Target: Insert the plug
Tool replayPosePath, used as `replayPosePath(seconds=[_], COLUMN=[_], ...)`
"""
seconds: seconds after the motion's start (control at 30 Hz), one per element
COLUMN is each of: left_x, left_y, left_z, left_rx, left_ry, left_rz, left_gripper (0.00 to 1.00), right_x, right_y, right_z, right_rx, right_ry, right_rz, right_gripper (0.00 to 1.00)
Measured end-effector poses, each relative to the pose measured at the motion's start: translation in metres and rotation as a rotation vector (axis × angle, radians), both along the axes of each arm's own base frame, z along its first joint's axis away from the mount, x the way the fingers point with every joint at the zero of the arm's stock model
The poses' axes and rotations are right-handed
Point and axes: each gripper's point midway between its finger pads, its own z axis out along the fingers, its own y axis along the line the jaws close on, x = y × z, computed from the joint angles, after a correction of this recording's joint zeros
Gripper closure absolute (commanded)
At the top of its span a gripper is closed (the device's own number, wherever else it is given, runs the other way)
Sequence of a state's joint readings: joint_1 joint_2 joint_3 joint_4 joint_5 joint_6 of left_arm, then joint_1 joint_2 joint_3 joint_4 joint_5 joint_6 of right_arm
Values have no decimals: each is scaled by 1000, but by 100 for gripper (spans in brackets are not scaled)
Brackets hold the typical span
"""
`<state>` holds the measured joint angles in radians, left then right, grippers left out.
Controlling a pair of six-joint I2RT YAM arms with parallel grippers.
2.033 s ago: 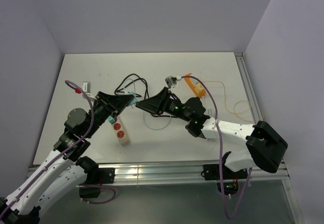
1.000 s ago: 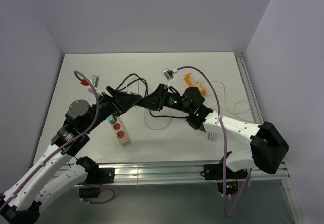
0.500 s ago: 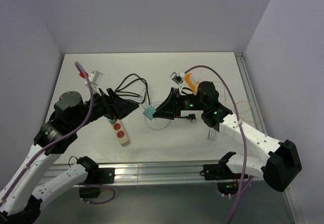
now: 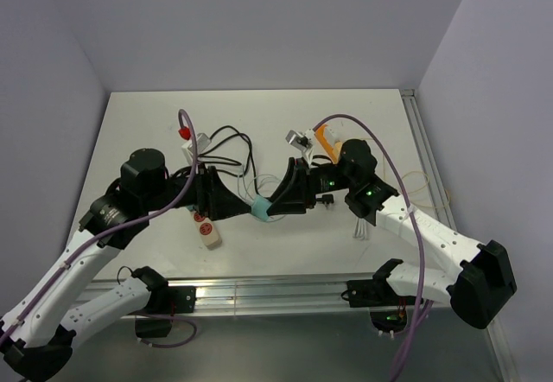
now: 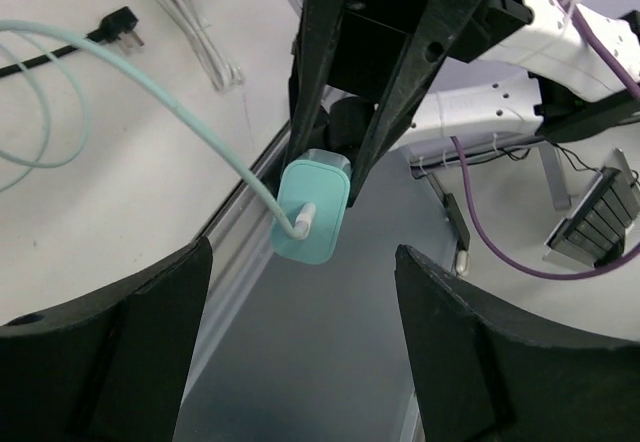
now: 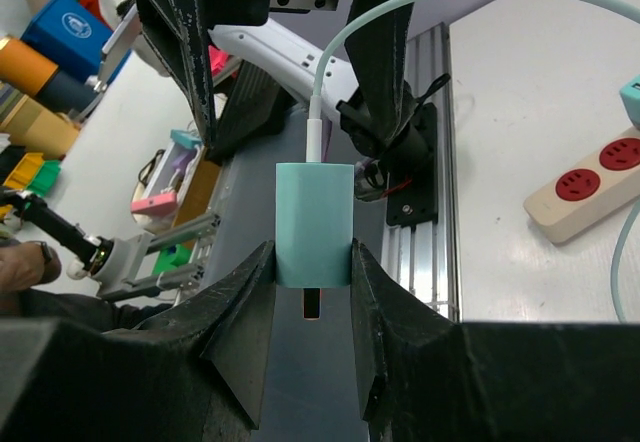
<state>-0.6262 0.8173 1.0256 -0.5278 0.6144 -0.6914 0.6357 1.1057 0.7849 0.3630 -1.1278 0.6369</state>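
Note:
The plug (image 4: 260,208) is a teal charger block with a pale teal cable (image 5: 150,82) running from it. My right gripper (image 4: 272,204) is shut on it and holds it above the table's near middle. In the right wrist view the plug (image 6: 314,224) sits squeezed between both fingers of that gripper (image 6: 312,254), with a prong showing below. My left gripper (image 4: 232,202) faces it from the left, open and empty. In the left wrist view the plug (image 5: 312,212) hangs just beyond the spread jaws of the left gripper (image 5: 300,297). The beige power strip (image 4: 206,226) with red sockets lies under the left arm.
A black cable (image 4: 226,144) loops at the back, and its black plug (image 4: 327,199) lies by the right arm. An orange piece (image 4: 328,140) and a thin yellow wire (image 4: 416,183) lie at the right. A metal rail (image 4: 259,296) runs along the near edge.
The right gripper has carried the plug a little nearer and to the right. The left arm has swung right toward it, and its jaws have opened wider.

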Motion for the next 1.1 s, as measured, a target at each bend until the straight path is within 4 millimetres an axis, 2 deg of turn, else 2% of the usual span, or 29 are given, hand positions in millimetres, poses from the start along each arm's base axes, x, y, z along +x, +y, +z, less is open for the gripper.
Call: replayPosePath(seconds=[0.17,0.47,0.83,0.97,1.03,1.1], left_x=[-7,-2,-5,-5,-6,-7], left_y=[-5,-14,-16,-16,-16,-16], left_z=[1,-10,-9,-9,-10,-13], left_rx=[-19,-2,-11,-11,-10,-4], left_ry=[8,56,59,56,55,56], left_rz=[-61,-96,-123,-129,-136,-144], left_gripper=[25,34,49,50,61,85], right_x=[-2,-4,-4,-2,-2,-4], right_y=[1,9,13,15,15,15], right_z=[2,-6,-2,-1,-2,-1], right_rx=[11,-8,3,6,3,2], right_ry=[6,47,56,62,69,72], right_rz=[25,57,69,73,75,85], right_gripper=[100,100,100,100,100,100])
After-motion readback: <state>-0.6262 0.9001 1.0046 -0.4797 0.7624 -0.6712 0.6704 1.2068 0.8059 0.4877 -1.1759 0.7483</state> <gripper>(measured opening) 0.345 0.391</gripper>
